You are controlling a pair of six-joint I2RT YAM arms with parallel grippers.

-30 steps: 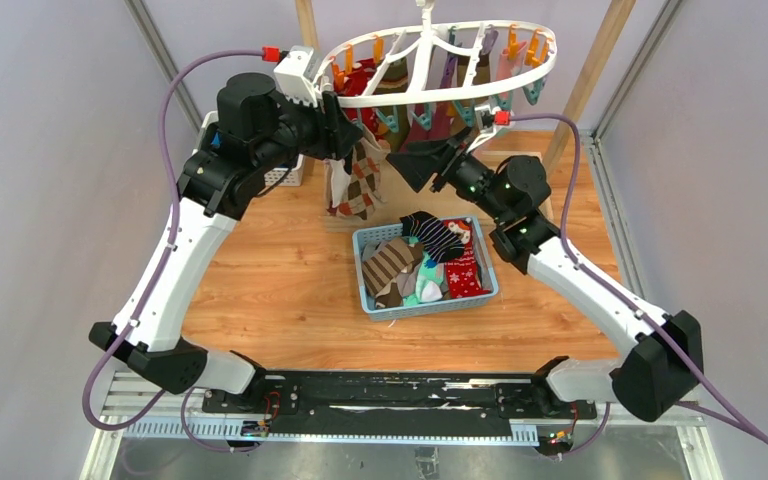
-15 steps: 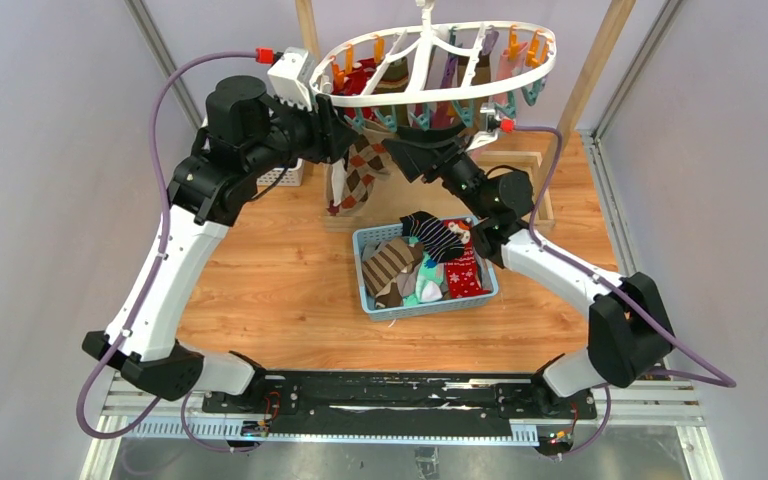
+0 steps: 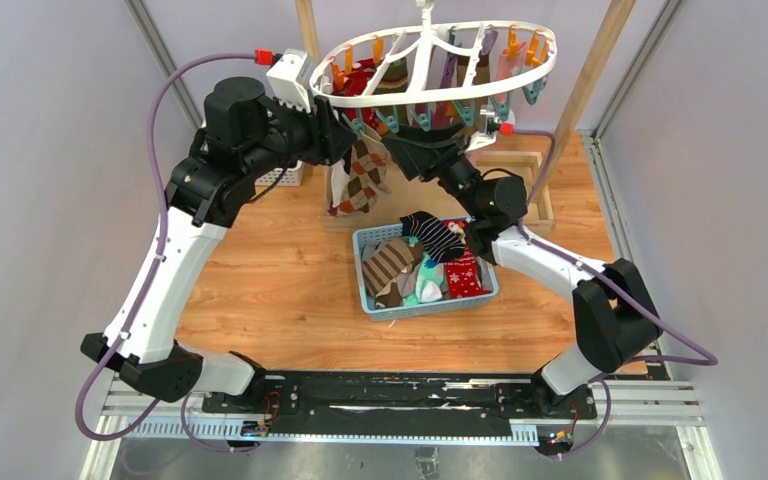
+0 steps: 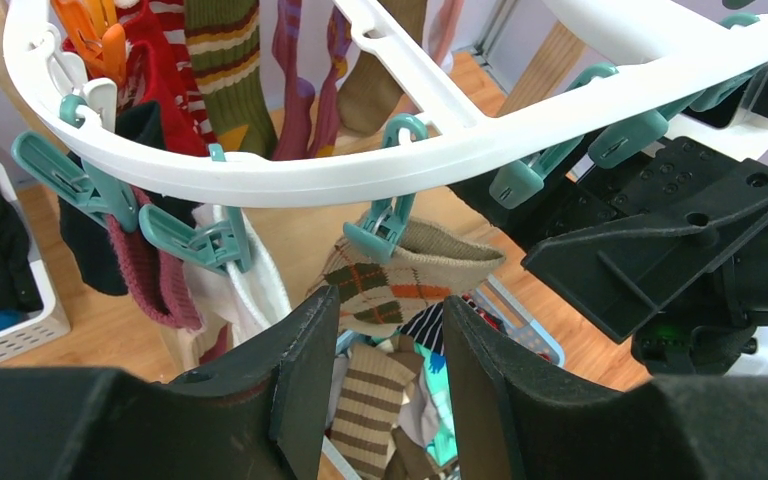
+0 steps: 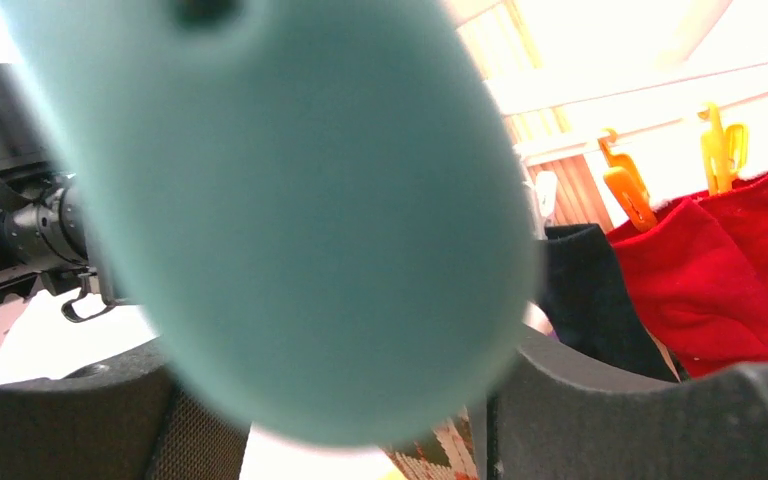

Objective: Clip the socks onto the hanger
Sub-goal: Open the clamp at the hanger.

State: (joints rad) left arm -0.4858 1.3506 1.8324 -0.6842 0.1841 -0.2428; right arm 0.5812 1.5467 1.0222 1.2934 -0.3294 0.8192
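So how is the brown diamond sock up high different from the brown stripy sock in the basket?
The brown diamond-patterned sock hangs under the white oval plastic hanger; the brown striped sock lies in the blue plastic basket. The hanging sock shows diamonds, the basket sock stripes. The hanging sock droops long; the basket sock is bunched among others. Both are brown.

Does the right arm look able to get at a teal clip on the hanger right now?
Probably yes: in its wrist view a teal clip sits between the right gripper's fingers, with nothing in between.
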